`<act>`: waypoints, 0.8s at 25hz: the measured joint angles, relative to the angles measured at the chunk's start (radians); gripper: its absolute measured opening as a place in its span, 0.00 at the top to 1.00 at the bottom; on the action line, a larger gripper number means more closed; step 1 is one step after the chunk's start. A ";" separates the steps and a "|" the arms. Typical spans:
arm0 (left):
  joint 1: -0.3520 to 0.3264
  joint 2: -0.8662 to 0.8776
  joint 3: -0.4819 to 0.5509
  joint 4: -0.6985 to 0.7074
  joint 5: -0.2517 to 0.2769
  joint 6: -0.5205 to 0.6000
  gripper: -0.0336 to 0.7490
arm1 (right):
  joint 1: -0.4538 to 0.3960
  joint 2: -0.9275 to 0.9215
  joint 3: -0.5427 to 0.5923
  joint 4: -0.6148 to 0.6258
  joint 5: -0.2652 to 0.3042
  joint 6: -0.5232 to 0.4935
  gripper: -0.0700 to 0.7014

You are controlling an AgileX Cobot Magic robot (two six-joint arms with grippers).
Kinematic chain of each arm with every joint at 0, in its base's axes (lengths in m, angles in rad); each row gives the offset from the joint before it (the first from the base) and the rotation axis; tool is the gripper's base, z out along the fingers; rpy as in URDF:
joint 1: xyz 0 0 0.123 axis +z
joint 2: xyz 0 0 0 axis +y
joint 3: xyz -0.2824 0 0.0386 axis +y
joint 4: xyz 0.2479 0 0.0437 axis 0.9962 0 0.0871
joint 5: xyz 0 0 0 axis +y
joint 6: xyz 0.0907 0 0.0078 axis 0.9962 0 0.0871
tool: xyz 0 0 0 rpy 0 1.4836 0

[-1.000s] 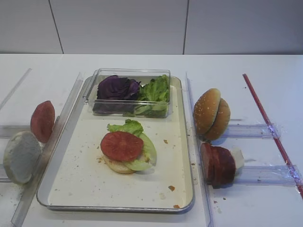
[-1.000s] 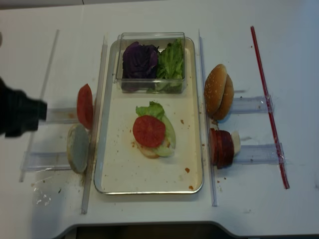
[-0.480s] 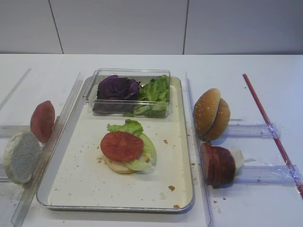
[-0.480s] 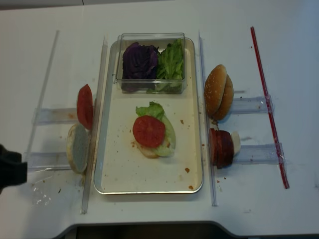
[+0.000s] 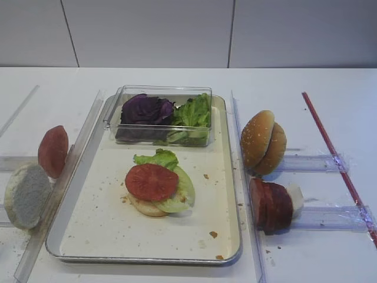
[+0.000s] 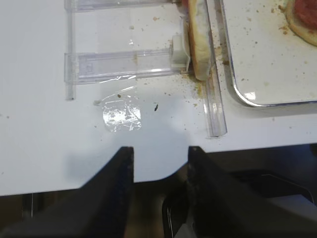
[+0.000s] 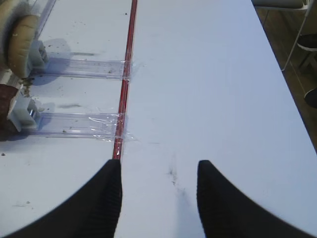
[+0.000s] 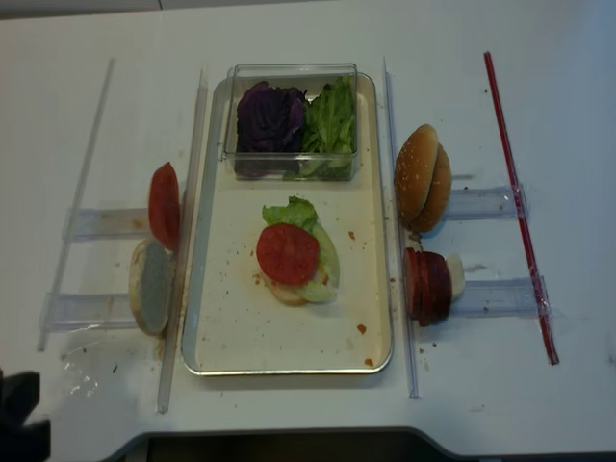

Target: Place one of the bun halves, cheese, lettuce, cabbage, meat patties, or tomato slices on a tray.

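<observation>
On the cream tray (image 5: pixel 94 236) a stack already sits near the middle: a pale bun half (image 5: pixel 144 206), lettuce (image 5: pixel 158 159) and a tomato slice (image 5: pixel 151 181) on top, with the clear box (image 5: pixel 162 94) of purple cabbage (image 5: pixel 146 109) and more lettuce at the tray's far end. Our left hand (image 6: pixel 158 186) hangs over the near left edge of the surface (image 6: pixel 39 139), its fingers parted around nothing; our right hand (image 7: pixel 158 198) is likewise spread and empty over bare surface right of the red strip (image 7: pixel 126 74). What remains stands on edge in the clear holders: a floury bun half (image 5: pixel 26 196) and another tomato slice (image 5: pixel 53 151) left of the tray, sesame bun halves (image 5: pixel 263 142) and meat patties (image 5: pixel 271 206) to its right. We judge the risks to lie in the next pick. A piece propped upright could tip or roll off if a finger nudges it before closing, and the closely packed patties could come away two at a time. A hurried drop onto the stack could slide the tomato off the lettuce. The clear rail (image 5: pixel 70 177) beside the tray could also catch a low approach.
</observation>
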 joint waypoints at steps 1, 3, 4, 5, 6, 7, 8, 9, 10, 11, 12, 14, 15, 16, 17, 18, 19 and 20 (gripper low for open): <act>0.000 -0.025 0.016 0.000 -0.005 0.002 0.63 | 0.000 0.000 0.000 0.000 0.000 0.000 0.42; 0.000 -0.075 0.046 0.000 -0.024 0.008 0.63 | 0.000 0.000 0.000 0.000 0.000 0.000 0.42; 0.000 -0.096 0.060 0.000 -0.034 0.008 0.63 | 0.000 0.000 0.000 0.000 0.000 0.000 0.42; 0.000 -0.121 0.073 0.000 -0.044 0.008 0.63 | 0.000 0.000 0.000 0.000 0.000 0.000 0.42; 0.000 -0.147 0.085 0.000 -0.054 0.008 0.63 | 0.000 0.000 0.000 0.000 0.000 0.000 0.42; 0.000 -0.168 0.098 0.000 -0.065 0.008 0.63 | 0.000 0.000 0.000 0.000 0.000 0.000 0.42; 0.000 -0.194 0.113 0.000 -0.075 0.008 0.64 | 0.000 0.000 0.000 0.000 0.000 0.000 0.42; 0.000 -0.222 0.127 0.000 -0.083 0.008 0.64 | 0.000 0.000 0.000 0.000 0.000 0.000 0.42; 0.000 -0.251 0.141 0.000 -0.093 0.008 0.64 | 0.000 0.000 0.000 0.000 0.000 0.000 0.42; 0.000 -0.276 0.154 0.000 -0.099 0.008 0.64 | 0.000 0.000 0.000 0.000 0.000 0.000 0.42; 0.000 -0.306 0.159 0.000 -0.102 0.008 0.64 | 0.000 0.000 0.000 0.000 0.000 0.000 0.42; 0.000 -0.360 0.162 0.000 -0.104 0.008 0.64 | 0.000 0.000 0.000 0.000 0.000 0.000 0.42; 0.000 -0.388 0.165 0.000 -0.104 0.008 0.64 | 0.000 0.000 0.000 0.000 0.000 0.000 0.42; 0.000 -0.414 0.165 0.000 -0.104 0.008 0.64 | 0.000 0.000 0.000 0.000 0.000 0.000 0.42; 0.000 -0.430 0.166 0.000 -0.104 0.008 0.64 | 0.000 0.000 0.000 0.000 0.000 0.000 0.42; 0.000 -0.435 0.168 0.000 -0.100 0.008 0.64 | 0.000 0.000 0.000 0.000 0.000 0.000 0.42; 0.000 -0.438 0.170 0.000 -0.098 0.008 0.64 | 0.000 0.000 0.000 0.000 0.000 0.000 0.42; 0.000 -0.440 0.170 0.000 -0.098 0.008 0.64 | 0.000 0.000 0.000 0.000 0.000 0.000 0.42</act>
